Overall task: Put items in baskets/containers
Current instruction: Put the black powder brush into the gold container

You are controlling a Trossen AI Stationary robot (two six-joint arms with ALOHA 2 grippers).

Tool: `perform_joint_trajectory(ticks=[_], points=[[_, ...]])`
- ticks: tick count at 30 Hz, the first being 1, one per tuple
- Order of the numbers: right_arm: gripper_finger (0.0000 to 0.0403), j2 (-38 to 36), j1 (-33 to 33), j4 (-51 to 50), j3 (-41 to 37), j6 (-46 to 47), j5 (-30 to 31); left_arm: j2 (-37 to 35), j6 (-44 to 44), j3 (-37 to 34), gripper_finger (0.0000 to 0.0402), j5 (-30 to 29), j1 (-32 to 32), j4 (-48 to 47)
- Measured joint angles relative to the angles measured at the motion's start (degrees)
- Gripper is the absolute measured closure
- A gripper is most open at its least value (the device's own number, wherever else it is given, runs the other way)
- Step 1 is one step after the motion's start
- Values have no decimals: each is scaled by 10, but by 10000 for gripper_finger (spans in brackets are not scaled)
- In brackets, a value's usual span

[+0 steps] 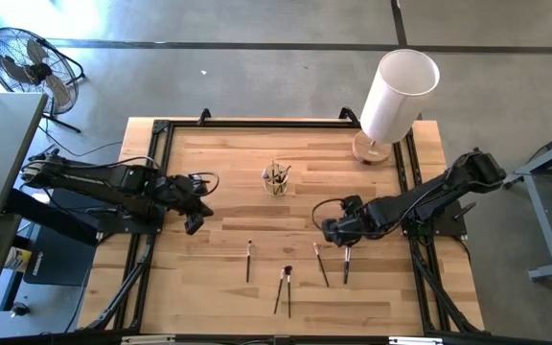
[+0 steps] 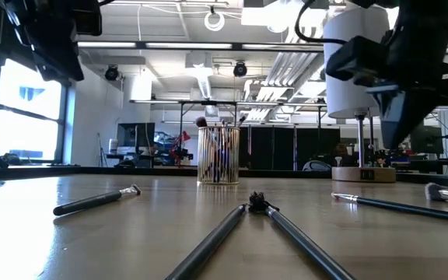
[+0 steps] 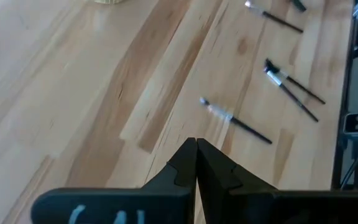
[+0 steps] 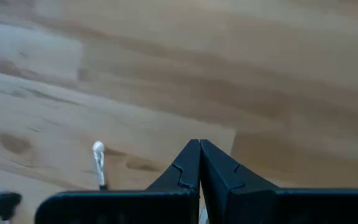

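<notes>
Brushes lie scattered on the near half of the wooden table (image 1: pixel 218 163): one lone brush (image 1: pixel 248 260) to the left, a crossed pair (image 1: pixel 284 286) with their tips touching in the middle, and two more, a slanted brush (image 1: pixel 321 264) and another brush (image 1: pixel 346 263), just beside each other on the right. Farther back, near the table's centre, stands the small clear cup (image 1: pixel 276 179) (already bristling with several brushes).

Over that right-hand pair hangs the right gripper (image 1: pixel 338 233), fingers pressed together with nothing between them; the nearest brush lies just beneath and in front of it. Well to the left of the cup, the left gripper (image 1: pixel 195 222) hovers above bare wood, jaws likewise closed and empty, the lone brush lying near it. A big white cylinder (image 1: pixel 396 96) stands at the far right corner.
</notes>
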Motion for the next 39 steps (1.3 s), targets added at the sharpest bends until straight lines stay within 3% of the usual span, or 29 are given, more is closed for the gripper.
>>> perform_joint_trajectory(ticks=[5,11,20,29,33,37,39], points=[[403,33,27,-34,0,86,-35,0,0,0,399,4,1,-3],[398,44,37,-36,0,97,-57,0,4,0,399,4,1,-3],[335,57,36,-23,0,97,-79,0,15,0,399,-3,1,-3],[292,122,25,-16,0,96,-74,1,15,0,399,-3,1,-3],[304,140,12,11,1,91,-72,1,15,0,399,-3,1,-3],[378,143,6,34,1,59,-72,1,15,0,399,-3,1,-3],[392,143,6,36,1,50,-67,1,15,0,399,-3,1,-3]])
